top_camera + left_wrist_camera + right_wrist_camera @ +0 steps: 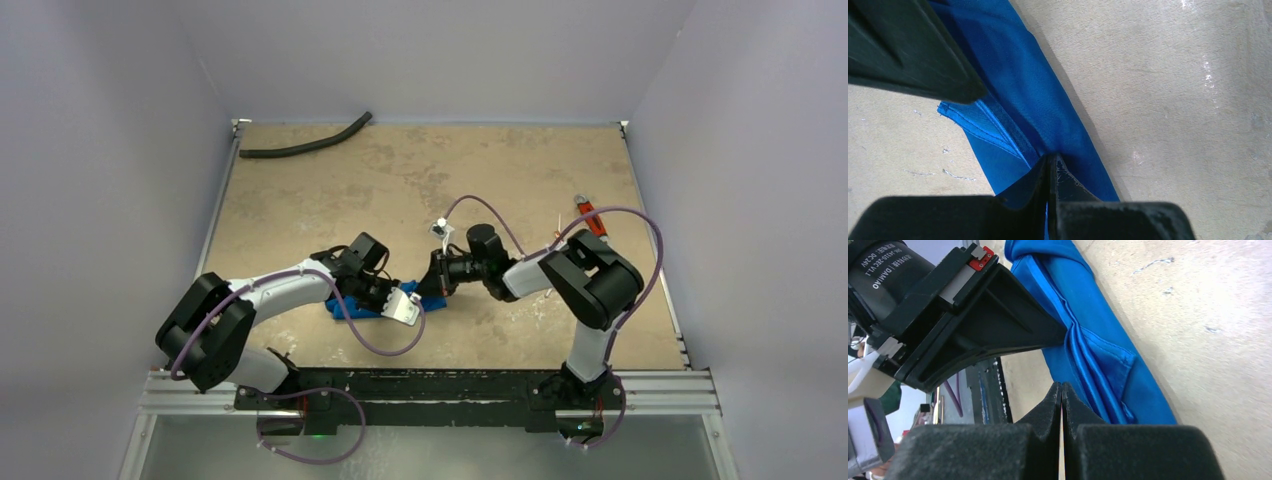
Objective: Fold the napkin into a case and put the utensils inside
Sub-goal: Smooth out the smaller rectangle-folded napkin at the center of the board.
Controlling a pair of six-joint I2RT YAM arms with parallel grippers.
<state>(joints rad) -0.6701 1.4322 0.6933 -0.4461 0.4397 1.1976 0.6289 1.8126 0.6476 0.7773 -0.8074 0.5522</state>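
Ref. landmark: table (420, 180). Napkin (1038, 100) lies on table, near its front edge, left of ctr, bunched into a long narrow strip w/ stitched hem and several lengthwise folds showing; not a closed pouch. L gripper (1050, 162) sits low over table at napkin, jaws pressed together w/ tips on the cloth. Creases run into the tips and a sliver of blue shows between the fingers (1073, 185), so it pinches a fold of napkin. R gripper (1062, 390) sits low over table just right of ctr, opposite L gripper, w/ napkin between the two. Its jaws are pressed together w/ no gap. Tips are at napkin edge, cloth passing just beside them. No cloth seen between the pads; contact w/ napkin cannot be confirmed from R wrist view. In L wrist view, R gripper tip lies at the hem corner. Hose (300, 149) lies at table's far L corner, well apart from napkin. Wrench (590, 218) lies at table's R edge, behind R arm.
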